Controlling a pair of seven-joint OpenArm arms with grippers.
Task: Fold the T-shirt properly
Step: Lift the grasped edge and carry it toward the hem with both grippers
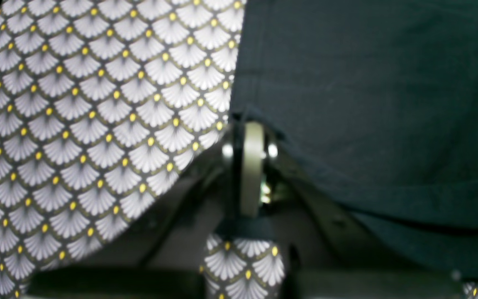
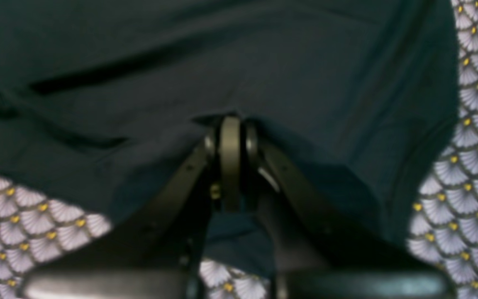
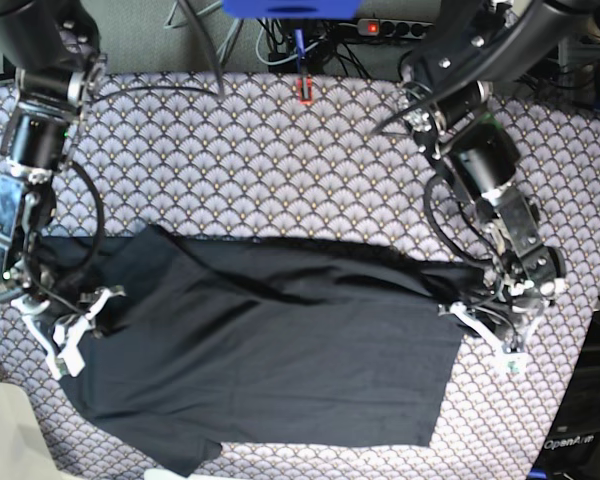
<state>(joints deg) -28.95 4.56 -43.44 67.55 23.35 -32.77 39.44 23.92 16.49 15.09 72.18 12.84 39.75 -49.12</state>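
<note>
The dark T-shirt (image 3: pixel 280 350) lies spread across the fan-patterned tablecloth (image 3: pixel 280 160), long side running left to right. My left gripper (image 3: pixel 458 312) is at the shirt's right edge. In the left wrist view the left gripper (image 1: pixel 252 128) is shut, pinching the edge of the shirt (image 1: pixel 367 104) low over the cloth. My right gripper (image 3: pixel 92 305) is at the shirt's left edge. In the right wrist view the right gripper (image 2: pixel 230 122) is shut on a fold of the shirt (image 2: pixel 264 62), which bunches up around the fingertips.
A power strip (image 3: pixel 380 27) and cables lie behind the table's far edge. A small red object (image 3: pixel 305 90) sits at the back middle of the table. The tablecloth runs on below the shirt's lower hem.
</note>
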